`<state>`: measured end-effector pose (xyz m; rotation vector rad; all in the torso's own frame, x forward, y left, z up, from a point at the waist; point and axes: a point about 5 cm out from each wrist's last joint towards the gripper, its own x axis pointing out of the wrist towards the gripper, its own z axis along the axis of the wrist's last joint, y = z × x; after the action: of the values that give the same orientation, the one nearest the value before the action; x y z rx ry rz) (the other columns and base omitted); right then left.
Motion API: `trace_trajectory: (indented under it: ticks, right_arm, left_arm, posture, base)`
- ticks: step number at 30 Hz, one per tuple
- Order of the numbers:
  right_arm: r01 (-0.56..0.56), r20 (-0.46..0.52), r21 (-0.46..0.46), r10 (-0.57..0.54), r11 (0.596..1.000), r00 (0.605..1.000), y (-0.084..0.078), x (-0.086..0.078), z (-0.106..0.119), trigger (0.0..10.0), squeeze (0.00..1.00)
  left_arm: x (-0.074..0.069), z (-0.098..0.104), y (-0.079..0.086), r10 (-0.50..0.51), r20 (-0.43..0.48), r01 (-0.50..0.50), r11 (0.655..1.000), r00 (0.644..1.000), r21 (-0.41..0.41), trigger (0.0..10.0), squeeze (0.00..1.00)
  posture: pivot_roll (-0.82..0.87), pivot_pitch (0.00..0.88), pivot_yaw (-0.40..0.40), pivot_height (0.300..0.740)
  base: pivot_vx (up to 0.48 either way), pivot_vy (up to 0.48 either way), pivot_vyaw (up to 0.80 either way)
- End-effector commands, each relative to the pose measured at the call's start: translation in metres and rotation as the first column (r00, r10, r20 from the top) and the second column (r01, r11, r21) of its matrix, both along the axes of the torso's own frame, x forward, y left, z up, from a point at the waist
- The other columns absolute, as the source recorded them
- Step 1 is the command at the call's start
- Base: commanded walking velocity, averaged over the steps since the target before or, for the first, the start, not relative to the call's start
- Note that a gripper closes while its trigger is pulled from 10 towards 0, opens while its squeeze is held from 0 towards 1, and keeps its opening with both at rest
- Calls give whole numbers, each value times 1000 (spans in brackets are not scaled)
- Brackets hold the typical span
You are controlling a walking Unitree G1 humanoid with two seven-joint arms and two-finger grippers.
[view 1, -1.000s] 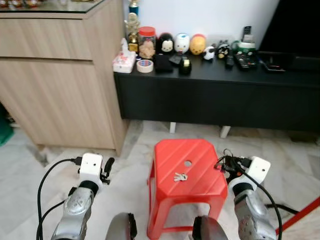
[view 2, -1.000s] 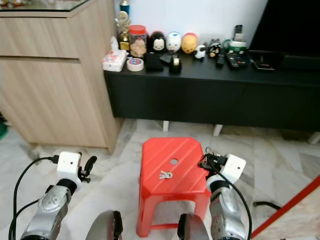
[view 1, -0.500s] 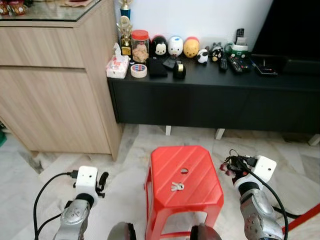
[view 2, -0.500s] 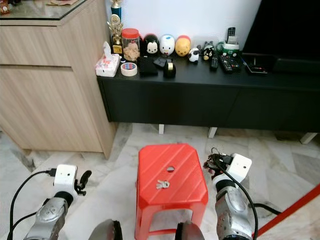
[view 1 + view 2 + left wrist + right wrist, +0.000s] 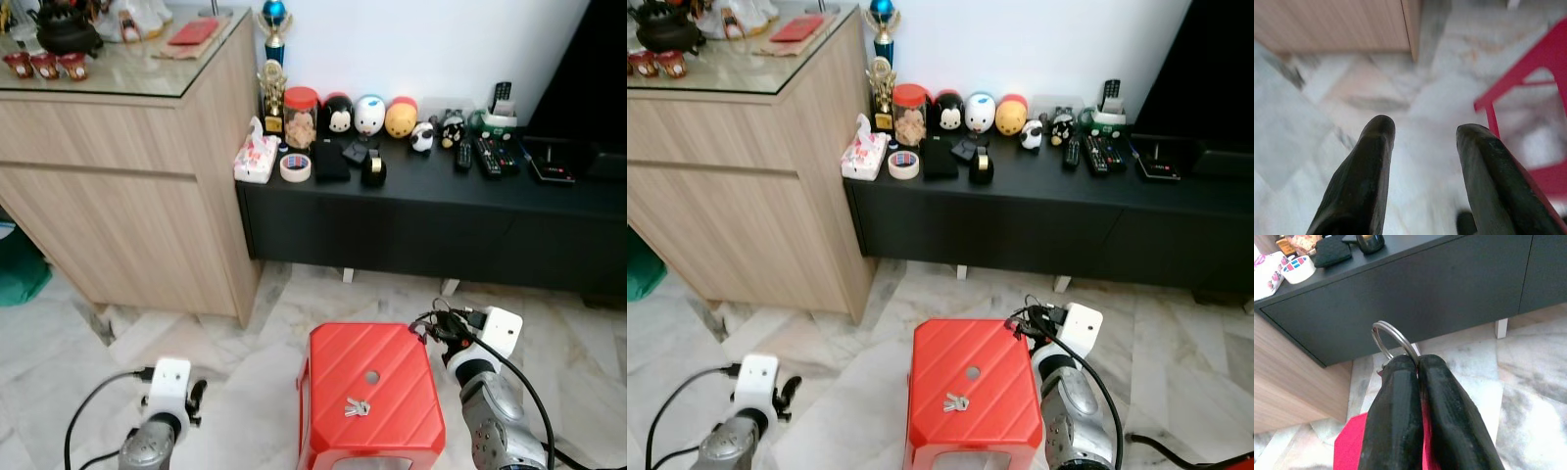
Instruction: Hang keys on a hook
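Fingers of the right gripper (image 5: 1418,363) pinch a key ring (image 5: 1392,339) above the red stool (image 5: 372,392), where other keys (image 5: 357,406) lie, while the left gripper (image 5: 1422,134) hangs parted and empty; no hook is visible, so hanging remains.

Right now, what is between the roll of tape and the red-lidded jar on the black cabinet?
Nothing: in the left eye view the roll of tape sits just in front of the jar, with a bare strip of black cabinet between.
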<state>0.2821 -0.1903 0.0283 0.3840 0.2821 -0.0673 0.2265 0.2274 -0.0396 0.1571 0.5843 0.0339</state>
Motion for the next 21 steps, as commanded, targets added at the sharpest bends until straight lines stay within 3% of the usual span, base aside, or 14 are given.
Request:
trace_trajectory:
  ticks: [1,3,7,21]
  right_arm:
    - [1,8,-9,-1,1000,1000,-3,-3,-1,10000,0]
    - [-4,24,-16,5,1000,1000,-3,-5,0,10000,0]
    - [-15,1,-31,15,999,1000,-1,-6,-3,10000,0]
    - [-26,20,-20,26,999,999,5,-5,-3,10000,0]
  left_arm:
    - [-12,-10,-1,-8,-68,9,1000,998,10,10000,0]
    - [-24,-19,-2,10,-125,-10,1000,992,0,10000,0]
    - [-31,-25,-3,22,-166,-22,1000,986,4,10000,0]
    - [-46,-34,-2,48,-221,-53,999,974,-14,10000,0]
  posture:
    - [51,0,-36,723]
    - [50,0,-37,733]
    - [49,0,-39,740]
    - [49,0,-33,740]
  base:
    - [0,0,0]
    - [0,0,0]
    - [0,0,0]
    - [-45,0,0]
